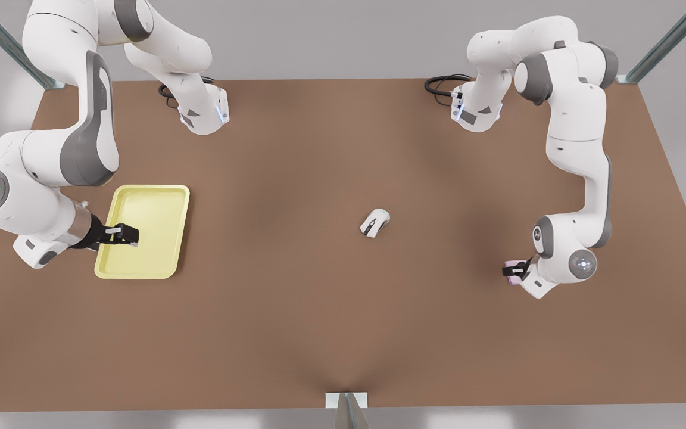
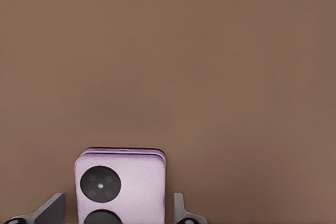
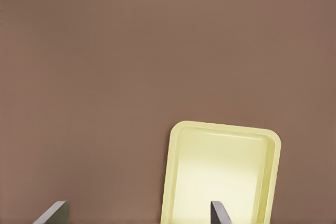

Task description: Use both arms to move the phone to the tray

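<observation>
straddling phone (image 2: 122,186), left hand (image 2: 118,211) open

Two white arms: one (image 1: 51,161) at the front view's left, one (image 1: 569,149) at the front view's right
Two black grippers: right gripper (image 1: 124,235) over the tray, left gripper (image 1: 515,271) at the phone
One pale yellow tray (image 1: 158,196), left side
One pink phone (image 2: 123,187), right side, with two black circles on its face
One white mouse (image 1: 374,222), near the middle
One brown table (image 1: 343,333)
</observation>
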Controlling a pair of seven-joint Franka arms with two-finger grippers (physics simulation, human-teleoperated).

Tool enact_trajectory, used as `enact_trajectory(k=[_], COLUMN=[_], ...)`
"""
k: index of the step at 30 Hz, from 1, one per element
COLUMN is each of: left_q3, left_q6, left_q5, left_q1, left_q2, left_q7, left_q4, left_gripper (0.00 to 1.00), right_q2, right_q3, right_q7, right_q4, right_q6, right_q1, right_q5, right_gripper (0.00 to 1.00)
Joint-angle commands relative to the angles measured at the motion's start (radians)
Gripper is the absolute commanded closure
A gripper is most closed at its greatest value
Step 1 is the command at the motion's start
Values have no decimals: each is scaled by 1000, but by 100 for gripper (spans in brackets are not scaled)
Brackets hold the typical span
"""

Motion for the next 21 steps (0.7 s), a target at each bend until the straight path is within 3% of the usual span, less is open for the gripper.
enact_trajectory(k=[1, 6, 7, 8, 9, 17, 19, 21], left_q3=[-1, -1, -1, -1, -1, -50, -54, -54], left_q6=[3, 3, 3, 3, 3, -6, -29, -174], left_q5=[0, -1, -1, -1, 0, -4, -3, -4], left_q1=[0, -2, -2, -2, -2, -17, -169, -324], left_q2=[6, 14, 15, 15, 18, -34, -45, -5], left_q7=[18, 18, 18, 18, 18, -103, -356, -614], left_q4=[0, 14, 14, 14, 14, 16, 69, 241], left_gripper=[0, 0, 4, 24, 36, 31, 31, 31], right_q2=[-1, -1, -1, -1, -1, -1, -1, -1], right_q3=[0, 0, 0, 0, 0, 0, 0, 0], right_q7=[-6, -7, -7, -7, -7, -6, -6, -6], right_q4=[0, -1, -1, 0, 0, 0, 0, 0], right_q6=[-1, -1, 0, 0, 0, 0, 0, 0], right_q1=[-1, -6, -6, -6, -6, -2, -2, -2], right_q5=[1, 1, 1, 1, 1, 1, 1, 1], right_gripper=[0, 0, 0, 0, 0, 0, 0, 0])
